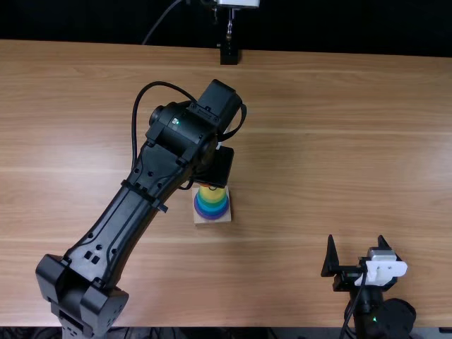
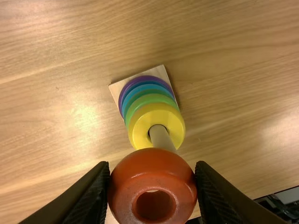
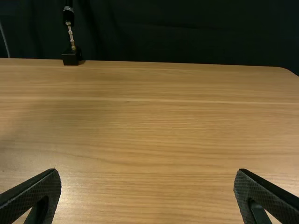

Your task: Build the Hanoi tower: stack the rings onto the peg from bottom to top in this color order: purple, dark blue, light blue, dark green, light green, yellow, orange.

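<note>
No writing, labels, numbers or signs can be read (in the top view and both wrist views alike).

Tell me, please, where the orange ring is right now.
In the left wrist view, the left gripper holds the orange ring above the yellow ring on the peg.

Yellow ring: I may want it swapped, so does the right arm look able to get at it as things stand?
Probably not: the left tool, holding the orange ring over the peg, seems to block the yellow ring from above.
</note>
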Robot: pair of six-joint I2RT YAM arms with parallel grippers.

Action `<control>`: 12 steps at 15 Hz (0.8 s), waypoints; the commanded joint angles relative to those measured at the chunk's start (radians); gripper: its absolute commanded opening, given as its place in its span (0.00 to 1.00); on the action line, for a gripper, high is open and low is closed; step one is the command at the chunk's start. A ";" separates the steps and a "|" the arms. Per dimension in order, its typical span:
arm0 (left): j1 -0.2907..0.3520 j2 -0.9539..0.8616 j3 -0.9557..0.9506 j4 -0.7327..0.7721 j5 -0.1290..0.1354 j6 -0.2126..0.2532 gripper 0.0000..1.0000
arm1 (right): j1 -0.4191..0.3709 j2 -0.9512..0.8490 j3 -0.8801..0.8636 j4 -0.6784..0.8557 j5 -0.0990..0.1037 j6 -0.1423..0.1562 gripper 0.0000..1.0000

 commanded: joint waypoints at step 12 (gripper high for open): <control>-0.040 0.049 0.060 -0.001 0.007 -0.053 0.00 | -0.007 -0.013 -0.062 -0.071 -0.008 -0.004 1.00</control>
